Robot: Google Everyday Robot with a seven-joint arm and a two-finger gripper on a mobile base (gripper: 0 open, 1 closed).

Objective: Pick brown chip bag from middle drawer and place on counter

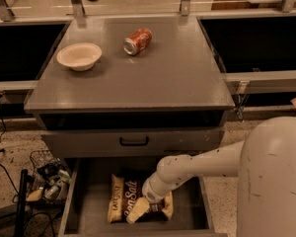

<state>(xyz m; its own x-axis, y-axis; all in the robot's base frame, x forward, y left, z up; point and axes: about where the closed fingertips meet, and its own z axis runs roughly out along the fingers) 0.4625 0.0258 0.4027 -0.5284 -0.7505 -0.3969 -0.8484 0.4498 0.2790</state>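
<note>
While the brown chip bag (pixel 122 205) lies in the open middle drawer (pixel 90 209) below the table (pixel 163 78), the hand (pixel 151 199) sits at its right half; its grip cannot be told.

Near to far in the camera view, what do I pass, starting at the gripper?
Gripper at the brown chip bag in the middle drawer → drawer front with black handle → counter → bowl → soda can.

Matt gray counter (pixel 177 78), crinkly chip bag (pixel 122 202).
The gripper (pixel 151 197) rests on the bag in the dull metal drawer (pixel 91 201); shiny can (pixel 137 41).
</note>
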